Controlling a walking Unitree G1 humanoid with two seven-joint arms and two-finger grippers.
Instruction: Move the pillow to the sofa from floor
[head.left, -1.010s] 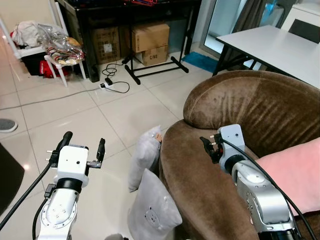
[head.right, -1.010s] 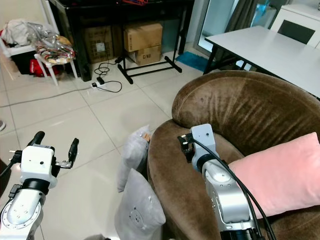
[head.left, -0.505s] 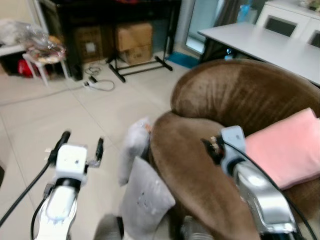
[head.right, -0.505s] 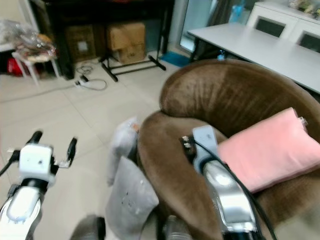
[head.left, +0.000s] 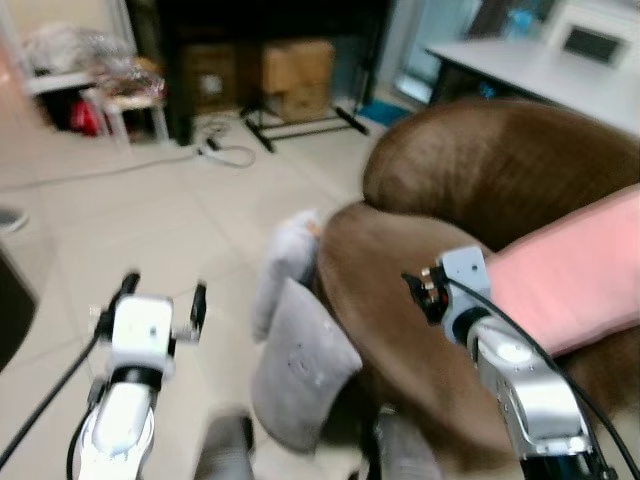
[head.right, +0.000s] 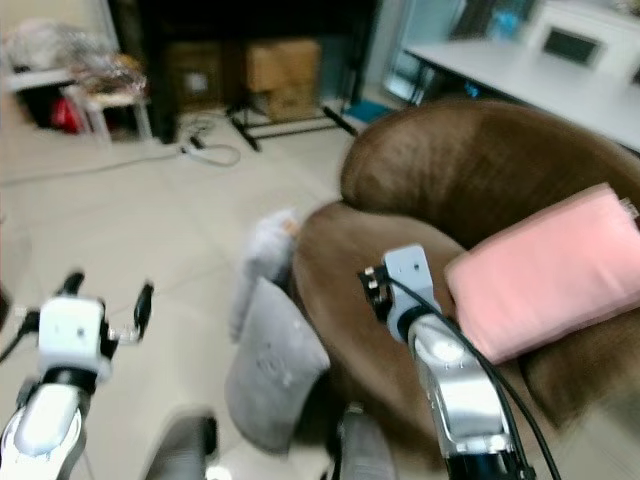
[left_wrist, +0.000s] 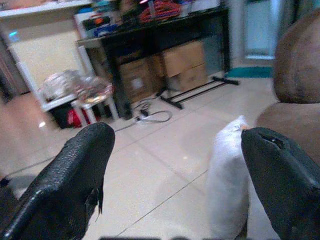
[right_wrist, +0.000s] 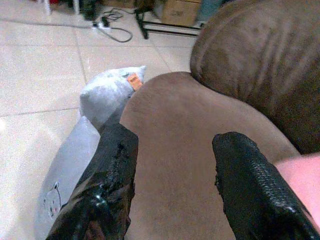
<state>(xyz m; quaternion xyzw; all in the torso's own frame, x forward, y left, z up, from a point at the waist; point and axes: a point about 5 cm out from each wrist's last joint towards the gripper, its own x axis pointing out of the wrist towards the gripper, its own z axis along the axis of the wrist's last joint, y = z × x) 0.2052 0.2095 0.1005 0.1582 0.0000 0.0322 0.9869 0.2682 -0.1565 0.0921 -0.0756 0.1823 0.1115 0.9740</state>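
Two grey pillows stand on the tiled floor, leaning against the brown sofa's (head.left: 470, 180) seat. The nearer pillow (head.left: 300, 375) is just ahead of me and the farther pillow (head.left: 285, 268) stands behind it. A pink pillow (head.left: 570, 285) lies on the sofa seat. My left gripper (head.left: 165, 292) is open over bare floor, left of the pillows, and its wrist view catches the farther pillow (left_wrist: 227, 175). My right gripper (head.left: 418, 290) is open above the sofa seat, with both grey pillows (right_wrist: 75, 160) just beyond one of its fingers (right_wrist: 117, 170). Neither gripper holds anything.
At the back, cardboard boxes (head.left: 295, 75) sit under a black table, with a black stand and a cable with a power strip (head.left: 225, 152) on the floor. A cluttered white chair (head.left: 120, 95) is far left. A white table (head.left: 540, 70) stands behind the sofa.
The whole picture has shifted and blurred, so the camera has moved; the pillows and sofa now sit higher in view. Both grippers stay open and empty but are now lower.
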